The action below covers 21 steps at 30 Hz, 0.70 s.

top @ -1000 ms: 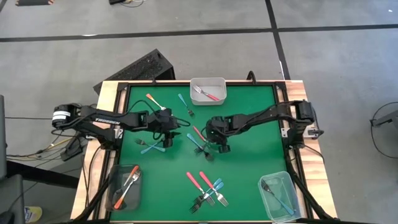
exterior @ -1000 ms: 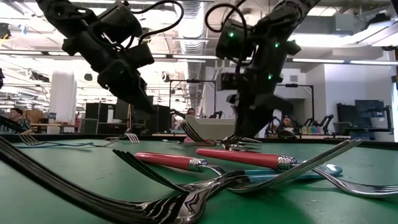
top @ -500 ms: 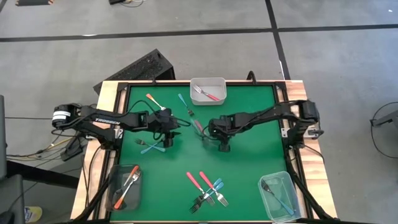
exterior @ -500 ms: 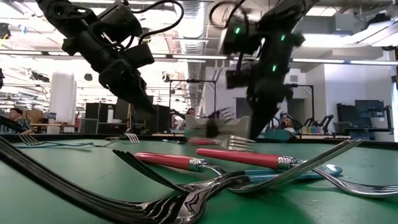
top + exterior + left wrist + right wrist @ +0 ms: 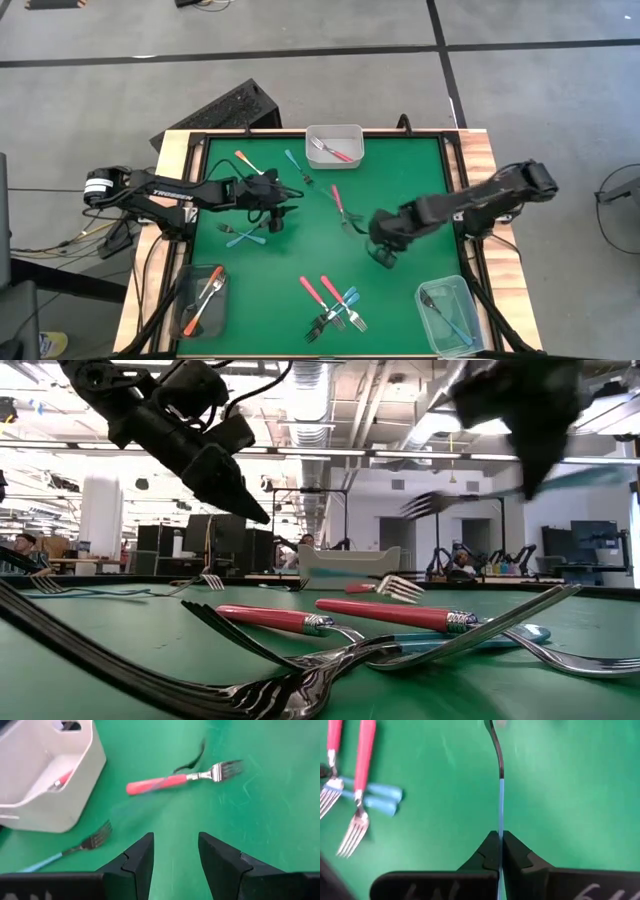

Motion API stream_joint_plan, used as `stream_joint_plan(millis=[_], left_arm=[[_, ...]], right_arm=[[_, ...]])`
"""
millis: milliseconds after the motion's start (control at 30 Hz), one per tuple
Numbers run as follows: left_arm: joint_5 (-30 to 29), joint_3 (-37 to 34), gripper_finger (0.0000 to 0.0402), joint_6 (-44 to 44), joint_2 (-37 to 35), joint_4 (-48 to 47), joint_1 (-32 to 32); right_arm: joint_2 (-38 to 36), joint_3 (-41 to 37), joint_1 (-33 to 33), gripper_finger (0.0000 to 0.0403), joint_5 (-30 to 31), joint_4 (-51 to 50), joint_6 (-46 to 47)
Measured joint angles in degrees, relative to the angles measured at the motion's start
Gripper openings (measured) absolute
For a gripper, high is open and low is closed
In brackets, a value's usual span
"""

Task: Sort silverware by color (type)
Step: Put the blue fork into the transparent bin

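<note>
My right gripper hangs over the green mat right of centre, shut on a teal-blue fork lifted clear of the mat. My left gripper hovers open above the mat left of centre, with nothing between its fingers. Ahead of it a pink-red fork lies flat on the mat. A blue fork lies beside the white tub. More forks lie on the mat: an orange one, two crossed blue ones and a mixed cluster. My right gripper pinches the fork's slim blue handle between its two fingers. The fork lies across the fingers, metal end farthest away. In the low view it hangs roughly level in the air, clear of the mat, its tines free.
The white tub at the far edge holds a pink-red fork. A clear tub at the near left holds orange forks. Another clear tub at the near right holds a blue fork. Black rails frame the mat.
My right gripper has shut on the blue fork at the mat's middle, lifted it clear and carried it toward the near right. The pink-red fork that lay beside it has shifted a little to the right.
</note>
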Motion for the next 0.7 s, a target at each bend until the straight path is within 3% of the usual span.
stream_joint_plan(millis=[233, 500, 567, 700], left_arm=[[-0.08, 0.00, 0.0141, 2.45, 0.00, 4.56, 0.00], [-4.50, 0.00, 0.0141, 3.31, 0.00, 8.43, 0.54], [-4.60, 0.00, 0.0141, 3.39, -0.01, 9.21, 1.14], [-4.63, 0.00, 0.0141, 2.80, -0.02, 9.85, 2.06]], right_arm=[[-4.50, 0.00, 17.54, 0.0017, 1.11, -6.74, 32.20], [-2.81, 0.02, 37.42, 0.0018, 2.33, -6.50, 64.73], [-1.52, 0.04, 41.51, 0.0019, 1.87, -6.00, 69.93], [2.46, 0.02, 47.13, 0.0021, 1.97, -2.10, 70.38]])
